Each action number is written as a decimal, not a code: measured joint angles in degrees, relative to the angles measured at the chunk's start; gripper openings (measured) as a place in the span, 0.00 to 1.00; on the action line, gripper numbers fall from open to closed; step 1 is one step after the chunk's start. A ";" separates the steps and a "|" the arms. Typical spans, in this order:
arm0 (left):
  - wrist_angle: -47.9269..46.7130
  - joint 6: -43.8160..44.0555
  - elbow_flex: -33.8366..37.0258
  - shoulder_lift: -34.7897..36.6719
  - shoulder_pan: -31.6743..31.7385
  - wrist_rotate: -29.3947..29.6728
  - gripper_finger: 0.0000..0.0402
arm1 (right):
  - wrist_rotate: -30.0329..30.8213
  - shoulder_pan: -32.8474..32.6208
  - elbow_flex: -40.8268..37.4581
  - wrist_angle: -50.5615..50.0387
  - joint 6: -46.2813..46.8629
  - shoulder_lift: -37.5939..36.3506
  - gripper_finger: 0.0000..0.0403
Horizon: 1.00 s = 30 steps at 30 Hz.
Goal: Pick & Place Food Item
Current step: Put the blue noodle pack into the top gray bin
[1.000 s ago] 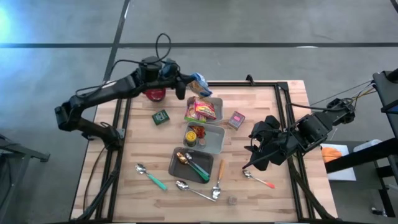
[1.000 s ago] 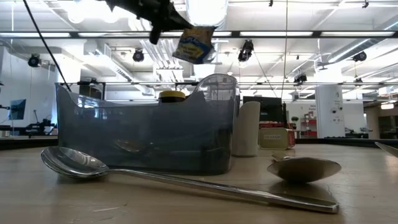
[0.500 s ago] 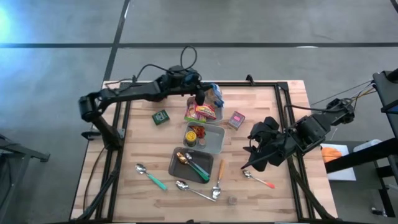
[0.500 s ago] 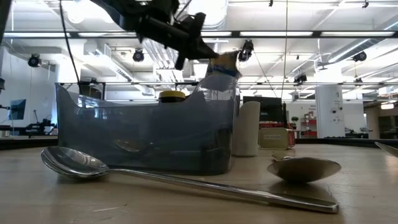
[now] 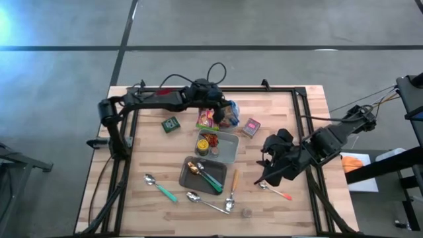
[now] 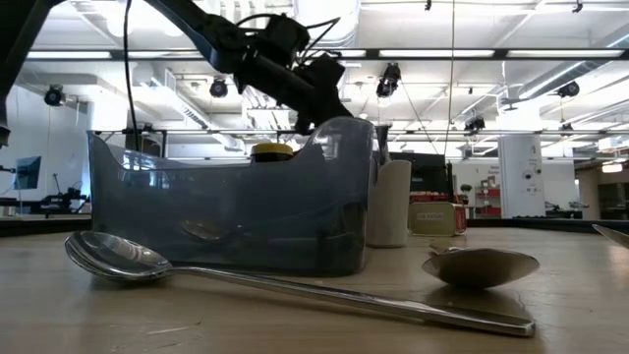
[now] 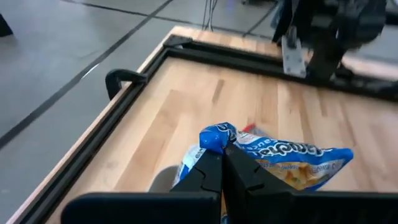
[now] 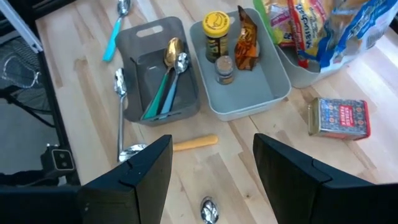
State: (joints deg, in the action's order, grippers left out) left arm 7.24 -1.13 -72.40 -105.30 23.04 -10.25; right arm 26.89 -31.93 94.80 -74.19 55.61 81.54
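Left claw [image 5: 221, 114], one snack bag [image 5: 229, 114]

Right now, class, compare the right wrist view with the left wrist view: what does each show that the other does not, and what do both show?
Only the right wrist view shows the middle tray with a yellow-lidded jar, the utensil tray holding spoons, and the patterned tin. Only the left wrist view shows the left gripper shut on the blue snack bag. Both show that bag, and the wooden table.
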 joint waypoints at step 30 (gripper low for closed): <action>-1.52 -18.65 6.09 -0.94 -4.10 3.44 0.00 | -0.22 -2.07 -0.22 1.29 -0.28 0.00 0.55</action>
State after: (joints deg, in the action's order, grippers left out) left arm 5.72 -19.78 -66.31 -106.24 18.94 -6.82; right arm 26.68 -34.00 94.59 -72.90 55.33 81.54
